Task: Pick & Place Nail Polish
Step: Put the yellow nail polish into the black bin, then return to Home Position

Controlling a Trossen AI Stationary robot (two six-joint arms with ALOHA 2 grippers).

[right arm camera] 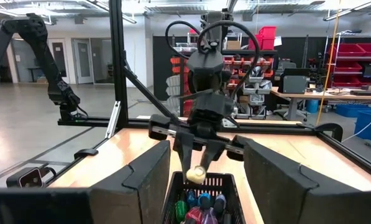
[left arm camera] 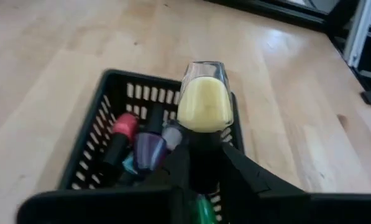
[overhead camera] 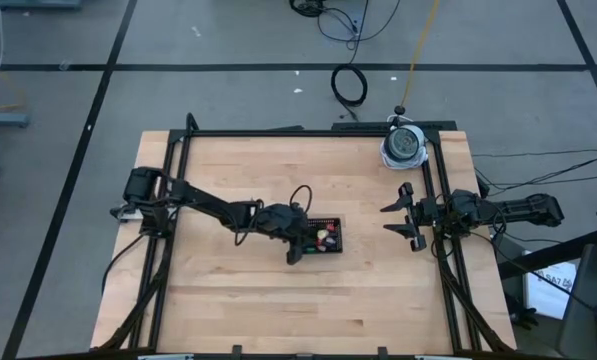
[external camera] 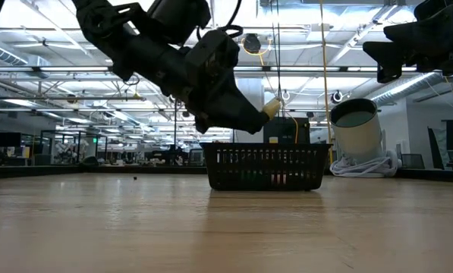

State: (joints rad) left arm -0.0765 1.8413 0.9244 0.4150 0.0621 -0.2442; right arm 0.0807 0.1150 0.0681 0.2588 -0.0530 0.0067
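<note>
A yellow nail polish bottle [left arm camera: 201, 102] hangs over the black mesh tray [left arm camera: 120, 78], with my left gripper [overhead camera: 300, 243] shut on it. In the low view the bottle [external camera: 272, 108] is just above the tray's top rim [external camera: 264, 145]. Several other bottles lie inside the tray, among them a red one [left arm camera: 124, 126] and a purple one [left arm camera: 149, 151]. The tray stands on the wooden table near its middle [overhead camera: 330, 238]. My right gripper [overhead camera: 403, 215] waits open at the table's right edge, raised and empty. My left gripper pinches the yellow bottle's dark cap [left arm camera: 204, 158] between its two fingers. The fingers slant down from the table's left side, at an angle to the bottle. The yellow glass body sticks out past the fingertips, tilted upward and clear of the tray.
A white cylindrical container [overhead camera: 403, 147] stands at the table's far right corner. Black frame rails [overhead camera: 178, 180] run along the table's left, far and right edges. Bare wood lies on the near side of the tray [overhead camera: 308, 300].
</note>
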